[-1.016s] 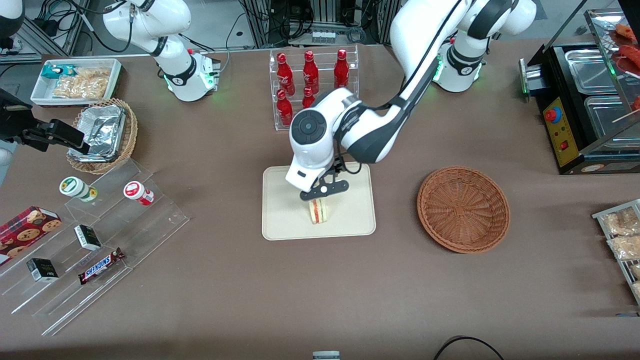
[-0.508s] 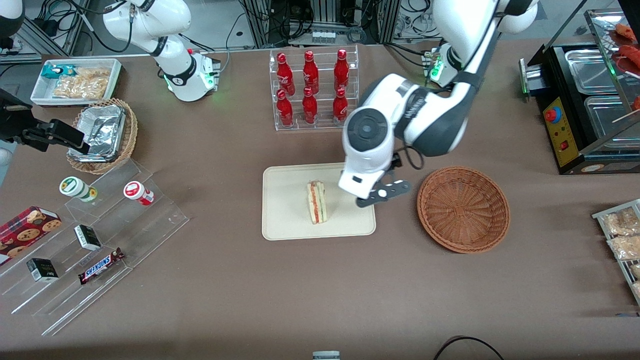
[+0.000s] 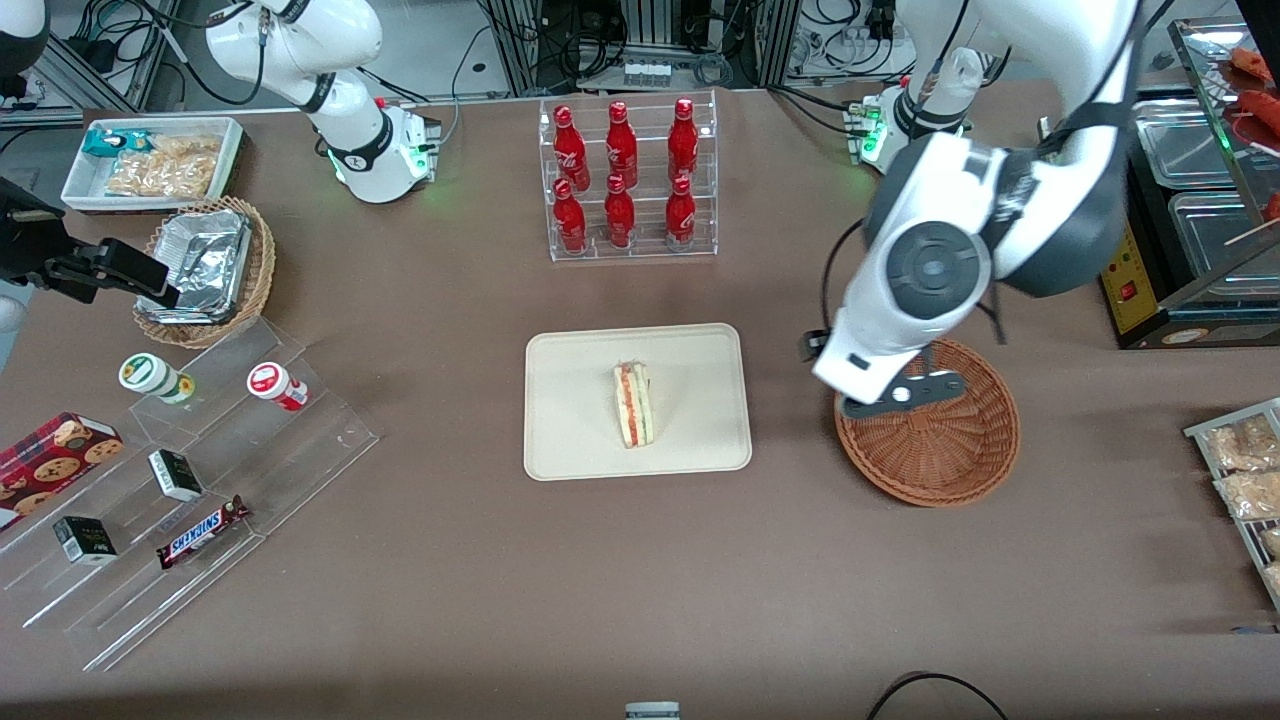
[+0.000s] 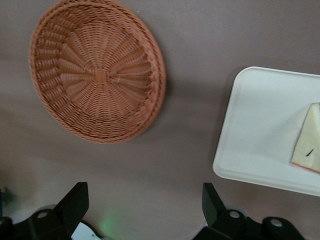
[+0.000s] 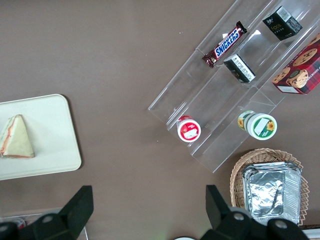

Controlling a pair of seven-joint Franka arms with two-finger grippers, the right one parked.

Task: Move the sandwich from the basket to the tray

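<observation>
**Now: sandwich on the tray, arm raised over the basket**

Seen from the front, a brown table holds a cream tray (image 3: 560, 400) near its middle. The sandwich (image 3: 632, 404) stands on edge on the tray, its red and green filling facing up, roughly central and clear of the rim. Toward the working arm's end of the table, well apart from the tray, sits the round reddish-brown basket (image 3: 930, 440) with nothing in it. The white left arm hangs above the basket, and its gripper (image 3: 903, 392) shows over the basket's edge nearest the tray; from this angle the arm's body covers most of it, so whether it is low or high above the wicker is hard to judge. Farther from the camera than the tray stands a clear rack of red bottles (image 3: 625, 180).

From the left wrist camera, the basket (image 4: 97, 75) appears whole and empty, and a corner of the tray (image 4: 260, 130) shows beside it with brown table between them. One pale corner of the sandwich (image 4: 309, 145) lies on the tray. The gripper's two dark fingers (image 4: 75, 202) are spread wide apart, with only table between them.

From the right wrist camera, the sandwich (image 5: 16, 137) lies on the tray (image 5: 55, 135), its triangular face visible.
</observation>
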